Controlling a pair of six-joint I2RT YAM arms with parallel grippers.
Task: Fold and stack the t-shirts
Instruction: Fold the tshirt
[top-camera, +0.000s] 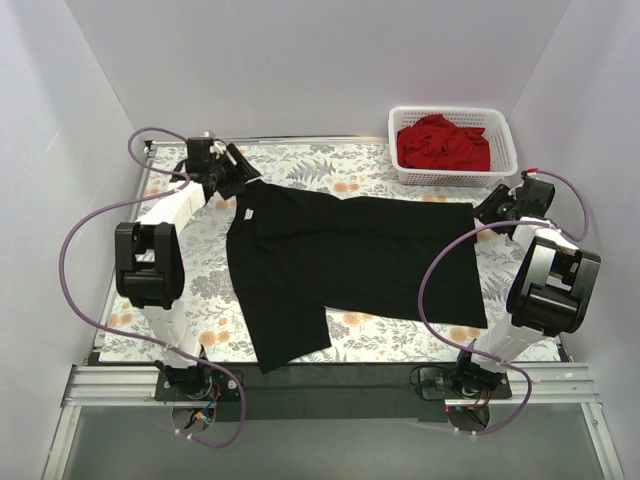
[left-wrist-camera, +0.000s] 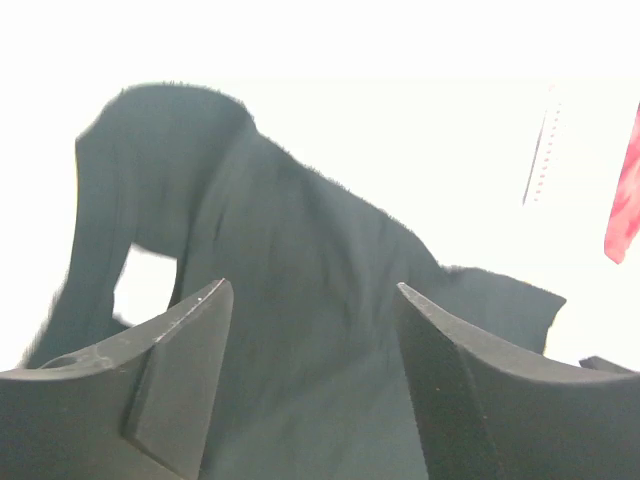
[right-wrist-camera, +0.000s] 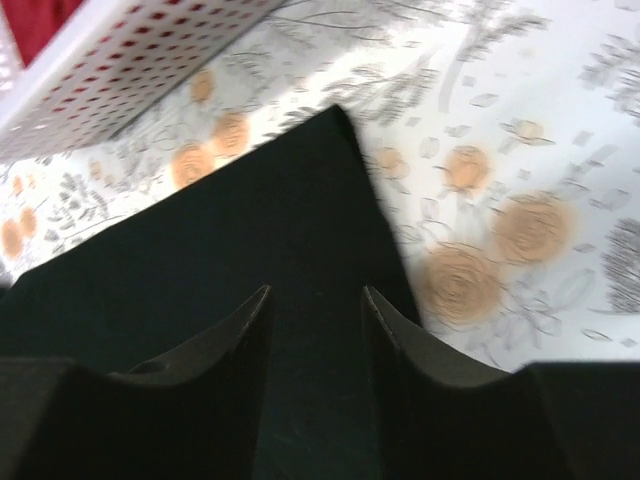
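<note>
The black t-shirt (top-camera: 350, 260) lies spread flat in the ctr of the table (top-camera: 385, 330), on a cloth w/ flower print. Its neck points to the left and its hem to the right. One sleeve reaches toward the near edge, the other toward the far left corner. A small white label (top-camera: 247, 214) shows near the neck.

The red t-shirt (top-camera: 442, 143) is crumpled inside the white lattice basket (top-camera: 508, 150), which stands at the far right of the table, apart from the black one.

The left gripper (top-camera: 240, 172) is at the far left, just at the far sleeve of the black t-shirt. In the left wrist cam the left gripper (left-wrist-camera: 312, 290) has its fingers well apart w/ nothing pinched btw. them. The black t-shirt (left-wrist-camera: 300, 330) fills the view beyond the gap and rises in a hump on the left. If the fingers touch the cloth, I cannot tell. A strip of red cloth (left-wrist-camera: 625, 200) shows at the right edge.

The right gripper (top-camera: 492, 208) is at the right, beside the far hem corner of the black t-shirt. In the right wrist cam the right gripper (right-wrist-camera: 316, 292) has its fingers apart too, above the black t-shirt (right-wrist-camera: 250, 230) corner and not closed on it. The basket (right-wrist-camera: 130, 70) is far left there, w/ red seen through its holes.
</note>
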